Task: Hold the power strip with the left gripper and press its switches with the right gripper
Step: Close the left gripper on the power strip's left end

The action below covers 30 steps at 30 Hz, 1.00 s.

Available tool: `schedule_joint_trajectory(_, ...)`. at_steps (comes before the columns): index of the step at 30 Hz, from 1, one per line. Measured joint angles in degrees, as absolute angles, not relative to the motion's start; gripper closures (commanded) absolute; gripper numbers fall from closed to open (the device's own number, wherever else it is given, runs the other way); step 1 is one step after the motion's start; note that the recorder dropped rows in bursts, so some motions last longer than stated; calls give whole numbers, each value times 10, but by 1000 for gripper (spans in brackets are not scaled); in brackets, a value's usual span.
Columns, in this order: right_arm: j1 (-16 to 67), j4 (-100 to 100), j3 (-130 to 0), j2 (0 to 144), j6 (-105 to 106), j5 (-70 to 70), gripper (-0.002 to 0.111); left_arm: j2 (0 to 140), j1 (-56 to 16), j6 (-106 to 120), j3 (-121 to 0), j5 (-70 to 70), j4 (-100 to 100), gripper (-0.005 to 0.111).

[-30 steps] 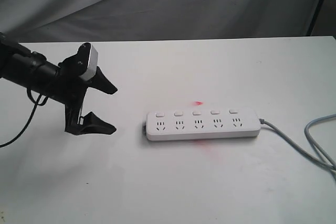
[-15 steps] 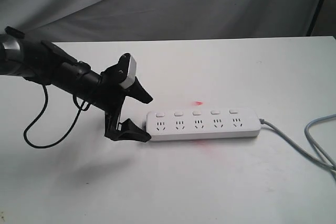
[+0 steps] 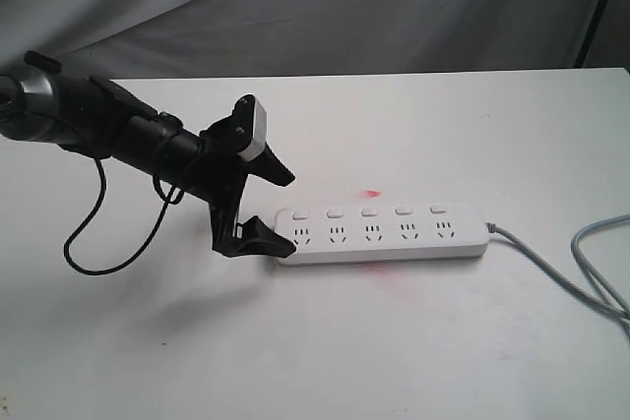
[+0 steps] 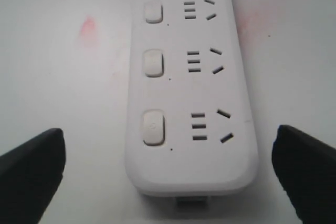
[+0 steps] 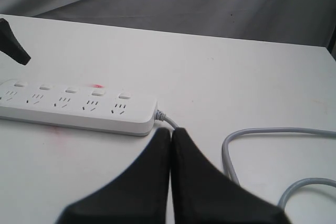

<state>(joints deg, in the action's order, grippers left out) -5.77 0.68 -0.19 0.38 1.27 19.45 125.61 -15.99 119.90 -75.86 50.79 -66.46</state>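
The white power strip lies flat on the white table, its grey cable trailing off to the right. Its five switches run in a row along the far side. My left gripper is open, with one finger either side of the strip's left end and apart from it. In the left wrist view the strip runs between the two black fingertips, the nearest switch in plain sight. My right gripper is shut and empty, low near the strip's cable end. It is outside the exterior view.
The cable loops on the table right of the strip. Faint red smears mark the tabletop beside the strip. Grey cloth hangs behind the table's far edge. A black stand leg is at the back right.
My left arm has swung right across the table to the strip's left end, jaws still open. The strip has not moved.
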Motion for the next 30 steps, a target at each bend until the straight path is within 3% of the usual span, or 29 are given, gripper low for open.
schedule_joint_trajectory(21, -58, 7, -2, 4, 13, 195, 108, 1292, -160, 1199, -759, 512, -667, 2)
schedule_joint_trajectory(30, -58, 7, -2, 4, 13, 195, 108, 1293, -160, 1199, -759, 500, -667, 12)
